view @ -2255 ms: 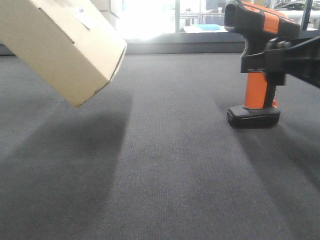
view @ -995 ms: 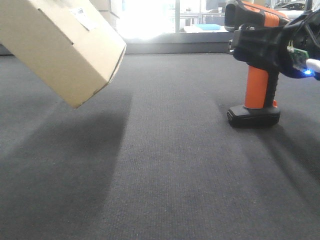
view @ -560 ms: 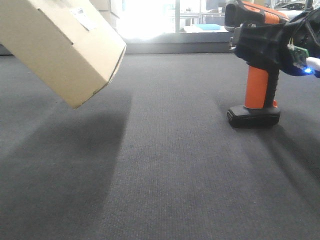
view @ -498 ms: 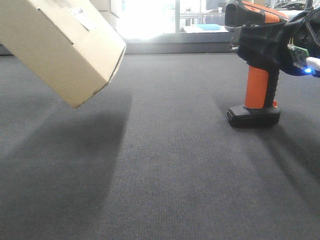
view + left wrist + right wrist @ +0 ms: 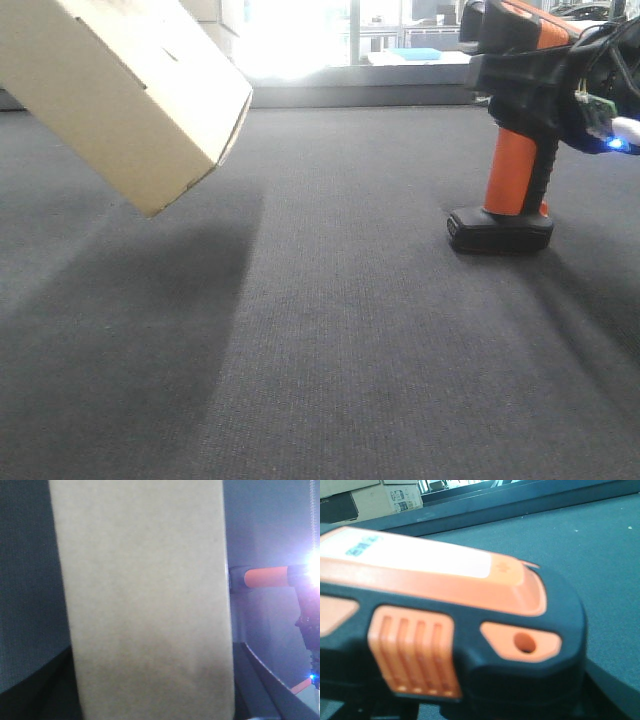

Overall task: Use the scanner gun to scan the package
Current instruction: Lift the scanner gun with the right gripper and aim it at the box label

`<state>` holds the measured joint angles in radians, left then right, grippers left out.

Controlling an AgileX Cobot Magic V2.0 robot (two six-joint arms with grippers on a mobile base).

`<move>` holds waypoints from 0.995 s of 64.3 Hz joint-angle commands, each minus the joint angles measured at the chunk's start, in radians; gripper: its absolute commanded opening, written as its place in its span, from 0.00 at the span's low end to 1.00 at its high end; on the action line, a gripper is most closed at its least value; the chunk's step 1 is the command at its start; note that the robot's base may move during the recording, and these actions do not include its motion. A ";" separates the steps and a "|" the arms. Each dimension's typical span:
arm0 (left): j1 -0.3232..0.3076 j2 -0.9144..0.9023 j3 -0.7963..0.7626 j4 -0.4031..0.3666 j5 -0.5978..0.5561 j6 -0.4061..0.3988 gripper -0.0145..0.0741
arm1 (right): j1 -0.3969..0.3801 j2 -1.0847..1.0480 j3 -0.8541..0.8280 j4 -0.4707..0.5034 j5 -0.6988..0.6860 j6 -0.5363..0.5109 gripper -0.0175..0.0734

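Base of scanner (image 5: 512, 175) slid toward package (image 5: 120, 90), tilting, since half-second earlier; right claw (image 5: 522, 85) clamped round scanner head, lift likely starting; left claw (image 5: 152, 695) gripped package aloft.

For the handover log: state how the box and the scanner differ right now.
Colour: the box is plain tan; the scanner is black and orange.
Pose: the box hangs tilted, one corner down, clear of the carpet; the scanner stands nearly upright, base at the carpet.
Shape: the box is a flat-sided block; the scanner is pistol-shaped.
Both are over the same dark carpet.
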<state>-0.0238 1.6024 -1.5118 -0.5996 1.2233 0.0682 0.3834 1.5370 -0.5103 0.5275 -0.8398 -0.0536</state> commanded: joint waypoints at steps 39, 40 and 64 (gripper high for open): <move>0.002 -0.014 -0.009 -0.014 -0.002 0.007 0.04 | -0.004 -0.283 -0.206 0.004 0.391 -0.750 0.01; 0.002 -0.014 -0.009 -0.011 -0.002 0.007 0.04 | -0.004 -0.283 -0.212 0.004 0.396 -0.761 0.01; 0.002 -0.014 -0.009 0.042 -0.002 0.007 0.04 | -0.007 -0.283 -0.239 0.074 0.411 -0.917 0.01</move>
<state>-0.0238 1.6024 -1.5118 -0.5524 1.2233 0.0710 0.3834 1.2721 -0.7285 0.5545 -0.3710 -0.9483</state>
